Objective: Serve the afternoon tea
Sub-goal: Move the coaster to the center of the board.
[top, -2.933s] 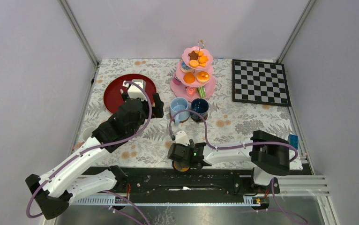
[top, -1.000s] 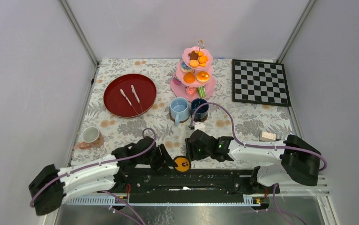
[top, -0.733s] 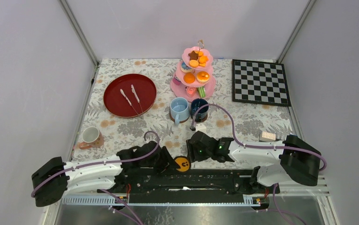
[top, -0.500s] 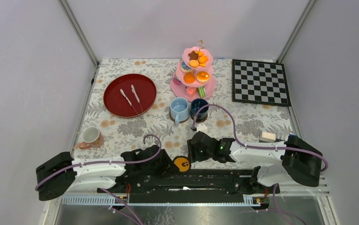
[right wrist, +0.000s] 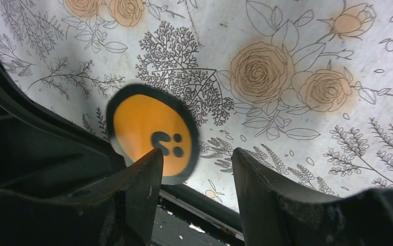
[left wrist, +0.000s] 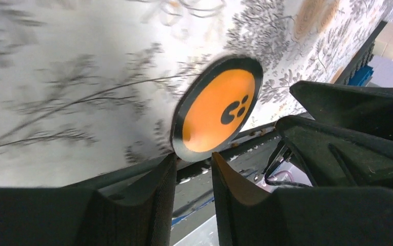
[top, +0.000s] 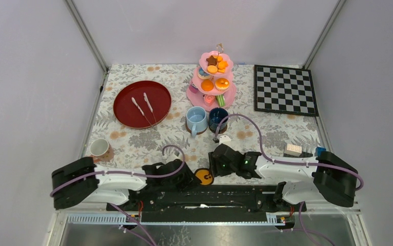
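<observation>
Step in hand, as judged: pickup of the orange disc (top: 203, 176), which is lying flat at the near edge of the table (top: 266, 138), roughly midway along it, and appears to be overhanging that edge slightly.

The left gripper (left wrist: 193, 159) is sitting low just left of the disc. Its jaws are standing narrowly apart with the disc's near rim at their mouth, and nothing is visibly clamped. The right gripper (right wrist: 195, 154) is hovering just beyond the disc, jaws wide apart and holding nothing.

The cake stand (top: 212, 77) is standing at the far middle. The light-blue cup (top: 196, 118) and dark-blue cup (top: 218, 117) are sitting just in front of it, and the white cup (top: 100, 147) is sitting near the left edge.

Next move, as judged: the left fingers need to take the thin rim from the overhanging side before any lift, with the right arm keeping clear.
</observation>
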You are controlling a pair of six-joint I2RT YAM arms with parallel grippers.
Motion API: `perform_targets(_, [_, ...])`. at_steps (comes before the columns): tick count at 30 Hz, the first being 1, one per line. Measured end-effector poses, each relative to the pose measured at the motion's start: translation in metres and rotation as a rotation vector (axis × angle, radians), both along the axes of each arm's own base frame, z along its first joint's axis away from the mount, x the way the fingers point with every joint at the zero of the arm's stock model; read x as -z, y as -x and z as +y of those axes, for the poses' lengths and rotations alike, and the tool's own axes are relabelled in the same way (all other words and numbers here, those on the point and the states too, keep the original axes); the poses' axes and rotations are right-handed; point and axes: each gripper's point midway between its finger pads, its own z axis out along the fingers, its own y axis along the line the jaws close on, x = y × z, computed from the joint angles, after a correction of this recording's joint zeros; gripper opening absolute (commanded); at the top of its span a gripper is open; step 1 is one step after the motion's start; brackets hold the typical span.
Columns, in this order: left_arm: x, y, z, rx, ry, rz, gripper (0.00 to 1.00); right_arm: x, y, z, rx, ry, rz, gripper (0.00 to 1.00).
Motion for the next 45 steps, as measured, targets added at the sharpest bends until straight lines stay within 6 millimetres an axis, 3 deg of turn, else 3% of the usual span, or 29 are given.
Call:
perform_targets(4, [-0.005,-0.004,-0.026,0.040,0.025,-0.011,0.33,-0.005,-0.004,-0.003,0.015,-0.011,-0.016,0.61])
perform_targets(7, [-0.016,-0.018,-0.042,0.032,0.058,-0.057,0.42,-0.012,-0.005,-0.004,0.026,-0.032,-0.032,0.66])
perform_targets(12, [-0.028,-0.022,-0.044,0.058,0.071,-0.119,0.52,-0.014,-0.007,-0.011,0.035,-0.038,-0.049,0.82])
perform_targets(14, [-0.036,-0.021,-0.039,0.074,0.069,-0.149,0.59,-0.013,-0.006,-0.013,0.026,-0.027,-0.045,0.98])
perform_targets(19, [-0.079,-0.029,-0.015,0.078,0.093,-0.309,0.83,-0.007,0.006,-0.018,-0.043,0.005,-0.008,1.00])
perform_targets(23, [-0.084,-0.038,0.017,0.072,-0.019,-0.397,0.98,-0.007,0.010,-0.021,-0.066,0.044,0.009,1.00])
perform_targets(28, [-0.104,-0.053,0.053,0.064,-0.175,-0.516,0.99,-0.011,0.011,-0.009,-0.088,0.088,0.001,1.00])
perform_targets(32, [-0.142,-0.077,0.069,0.059,-0.282,-0.648,0.99,-0.006,0.015,0.004,-0.088,0.169,0.007,1.00])
perform_targets(38, [-0.196,-0.104,0.076,0.094,-0.425,-0.852,0.99,0.008,0.010,0.022,-0.055,0.310,0.025,1.00])
perform_targets(45, [-0.206,-0.112,0.088,0.171,-0.539,-0.963,0.99,0.020,0.007,0.025,0.018,0.400,0.033,1.00])
